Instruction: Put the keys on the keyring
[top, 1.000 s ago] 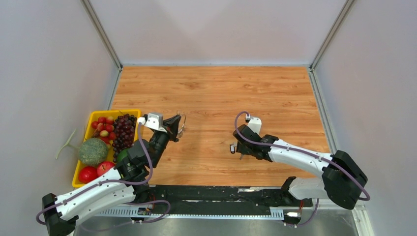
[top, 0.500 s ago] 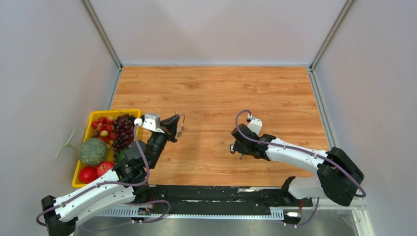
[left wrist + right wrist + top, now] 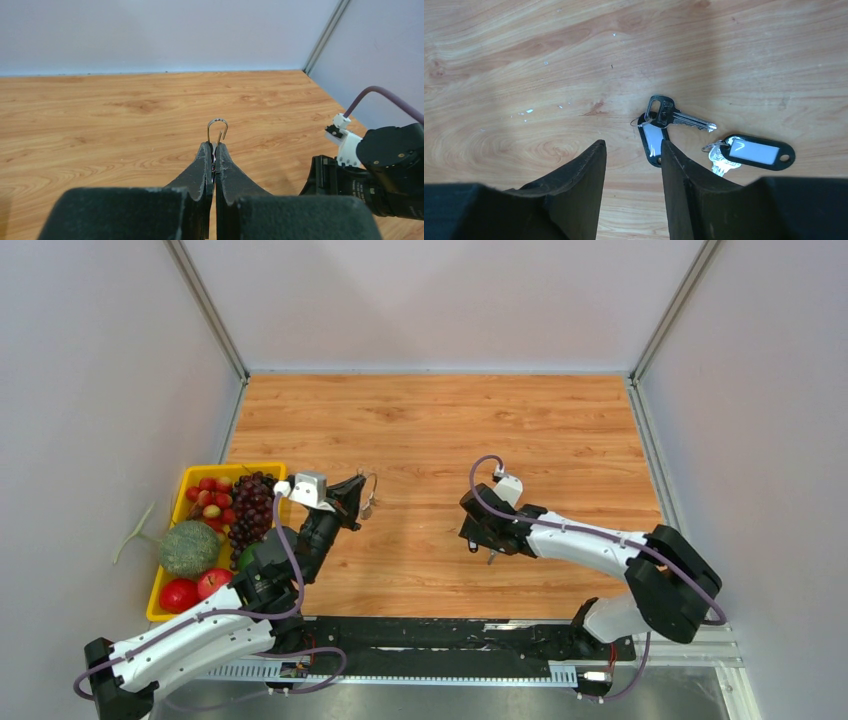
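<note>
My left gripper hangs above the wooden table, shut on the keyring. In the left wrist view only a thin wire hook of the keyring pokes out past the pressed-together fingertips. My right gripper is open, low over the table with nothing between its fingers. Just beyond its right finger lies a key with a dark head and silver blade, joined to a black tag. A second key lies to the right on another black tag. The right gripper stands at mid-table.
A yellow tray at the left edge holds grapes, a melon and red fruit. The right arm's wrist shows at the right of the left wrist view. Grey walls close in the table on three sides.
My right gripper has slid a little to the left and its jaws have widened slightly. The left gripper has shifted only slightly, still holding the keyring.
</note>
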Controlling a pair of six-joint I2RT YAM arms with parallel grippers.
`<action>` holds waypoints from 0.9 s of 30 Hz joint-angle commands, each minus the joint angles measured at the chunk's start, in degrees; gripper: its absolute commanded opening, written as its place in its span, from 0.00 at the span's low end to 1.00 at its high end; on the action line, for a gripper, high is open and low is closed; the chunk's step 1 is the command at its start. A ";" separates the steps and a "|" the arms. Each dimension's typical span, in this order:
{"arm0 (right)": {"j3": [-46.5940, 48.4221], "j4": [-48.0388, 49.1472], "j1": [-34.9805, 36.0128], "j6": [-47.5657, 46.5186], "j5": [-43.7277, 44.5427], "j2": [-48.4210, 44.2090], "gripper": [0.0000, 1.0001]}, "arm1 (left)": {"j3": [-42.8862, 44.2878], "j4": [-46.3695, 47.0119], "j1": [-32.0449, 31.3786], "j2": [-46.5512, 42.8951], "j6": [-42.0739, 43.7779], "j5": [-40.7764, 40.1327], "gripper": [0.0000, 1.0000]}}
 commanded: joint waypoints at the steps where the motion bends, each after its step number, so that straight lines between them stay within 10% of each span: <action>1: 3.48 3.03 -0.15 2.34 -1.48 3.11 0.47 | -0.03 1.63 0.15 -0.74 -0.73 0.54 0.00; 27: 4.82 3.79 -2.00 4.02 -3.12 8.01 0.46 | -0.27 1.01 0.17 -1.59 -0.37 -0.08 0.00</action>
